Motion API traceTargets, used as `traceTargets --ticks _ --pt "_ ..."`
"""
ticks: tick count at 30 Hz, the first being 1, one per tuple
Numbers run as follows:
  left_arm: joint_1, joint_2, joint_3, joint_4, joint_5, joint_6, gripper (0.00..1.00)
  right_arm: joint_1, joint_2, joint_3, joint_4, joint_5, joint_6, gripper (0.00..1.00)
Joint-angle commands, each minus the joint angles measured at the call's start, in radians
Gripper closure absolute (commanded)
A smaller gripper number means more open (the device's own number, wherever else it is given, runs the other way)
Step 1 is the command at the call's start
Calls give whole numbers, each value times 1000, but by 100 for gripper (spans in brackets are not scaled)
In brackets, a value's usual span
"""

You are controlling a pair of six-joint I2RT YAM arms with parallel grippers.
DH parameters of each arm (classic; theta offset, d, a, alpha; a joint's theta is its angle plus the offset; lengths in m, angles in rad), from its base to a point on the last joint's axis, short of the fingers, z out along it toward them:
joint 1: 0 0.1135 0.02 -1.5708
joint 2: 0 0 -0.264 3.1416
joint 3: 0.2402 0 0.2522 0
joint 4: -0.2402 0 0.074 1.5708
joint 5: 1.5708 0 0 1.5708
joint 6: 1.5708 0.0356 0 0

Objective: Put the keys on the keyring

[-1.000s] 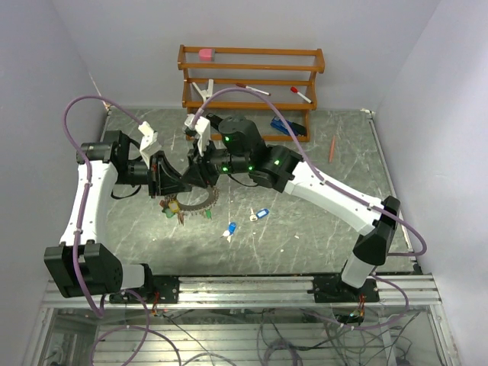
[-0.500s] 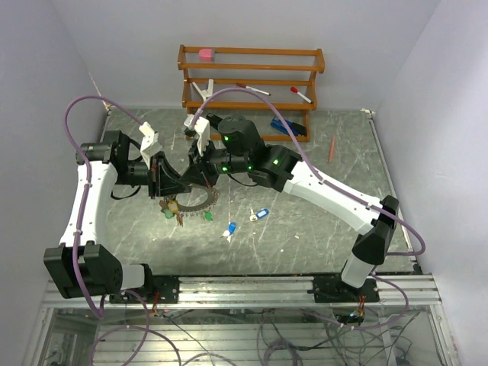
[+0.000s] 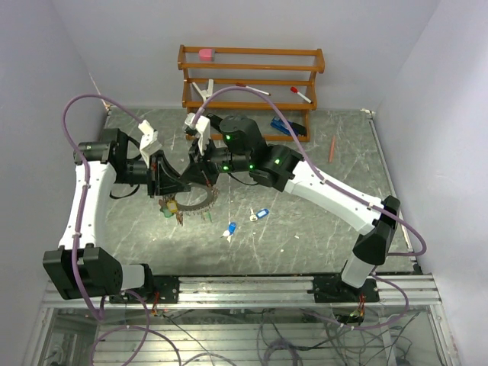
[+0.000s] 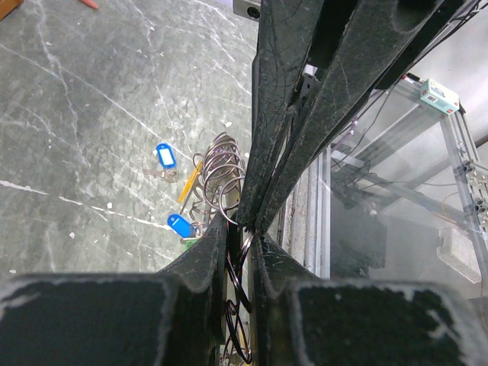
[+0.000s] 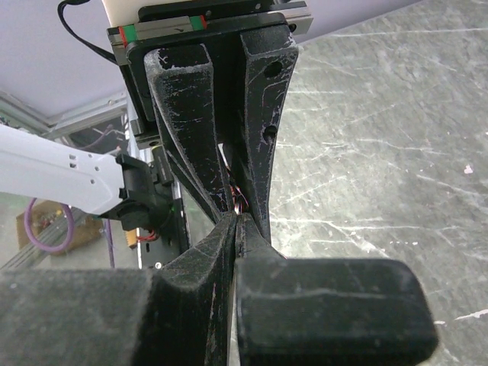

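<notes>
Left side: left gripper [image 4: 244, 229] with jaws narrow, clamped on a thin wire turn of the keyring [image 4: 222, 171]; likely serving as the fixed clamp so the ring cannot swing.
Right side: right gripper [image 5: 235, 223] with jaws fully shut, nose to nose with the left pair; perhaps nipping the same wire or a key's loop, too cramped to tell.
Ring position: just below the meeting jaws, left of centre over the worktop [image 3: 328, 229].
On the ring: threaded keys [image 3: 174, 210] with coloured tags, dangling at the lower left rim, clear of the pinch point.
Off the ring: loose keys [image 3: 231, 228], two with blue tags, flat on the worktop just right of the ring and apart from both arms.
Reason for the pose: one grip to anchor, the other to work the wire end, by the look of it.
Progress: partly done, judged from the two strays.
Risk: wire slipping out of so fine a pinch.
</notes>
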Motion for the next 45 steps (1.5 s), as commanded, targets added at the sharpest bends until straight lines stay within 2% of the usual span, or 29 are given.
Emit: traceTargets --ticks 1,8,18,22,24,25,27,28,31,34,41,44,45 --pt "-11 -37 31 -8 44 2 91 12 -8 17 -27 -50 -16 100" --pt "-27 -55 10 -8 4 6 84 12 27 122 -168 -74 -49 100" --pt "-118 -48 13 -8 -60 -6 83 17 89 263 -311 -64 -89 100" --pt "-125 -40 21 -8 -66 1 91 20 89 272 -334 -43 -94 100" --pt "-125 -37 28 -4 -61 -1 93 18 60 241 -318 27 -76 100" --pt "-125 -33 30 -4 -56 -2 93 18 34 209 -301 52 -76 99" --pt "-125 -24 32 -7 -43 -1 93 17 -25 140 -255 65 -77 81" --pt "-125 -17 33 -8 -38 -2 93 18 -48 110 -240 65 -73 75" --pt "-125 -5 37 -8 -32 -12 93 18 -77 68 -238 63 -75 71" --pt "-126 -5 48 -8 -52 -13 93 19 -69 70 -269 53 -82 71" --pt "-142 -26 66 -9 -196 -12 93 19 -26 125 -333 28 -127 78" --pt "-147 -44 59 -8 -194 -12 93 19 -14 130 -344 14 -131 89" --pt "-149 -51 54 -8 -185 -8 93 19 -15 127 -338 11 -127 90"
